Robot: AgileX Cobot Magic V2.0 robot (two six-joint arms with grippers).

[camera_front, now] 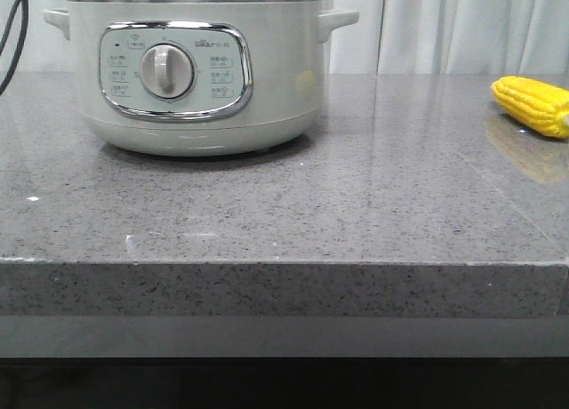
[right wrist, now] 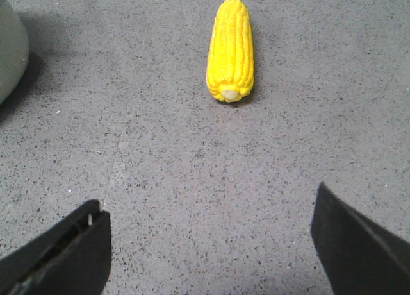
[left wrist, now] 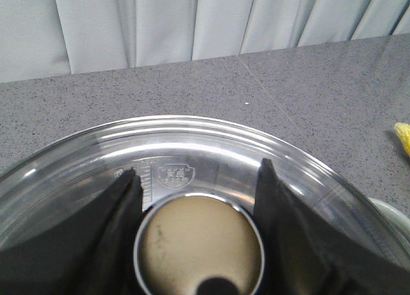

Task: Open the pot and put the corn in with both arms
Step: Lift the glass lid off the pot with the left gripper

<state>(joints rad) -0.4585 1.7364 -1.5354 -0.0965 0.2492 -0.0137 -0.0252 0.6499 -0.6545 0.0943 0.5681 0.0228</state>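
Both the left gripper [left wrist: 195,237] and the right gripper [right wrist: 208,244] have matte black, wedge-shaped fingers [right wrist: 64,253] with plain, flat faces.

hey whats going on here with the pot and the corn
A two-armed robot is getting ready to open the pot and put the corn in. The left gripper is over the glass lid, its fingers on either side of the lid knob, though whether they grip it is unclear. The right gripper is open above the grey countertop, with the corn lying ahead of it, untouched. The lid is on the pot.
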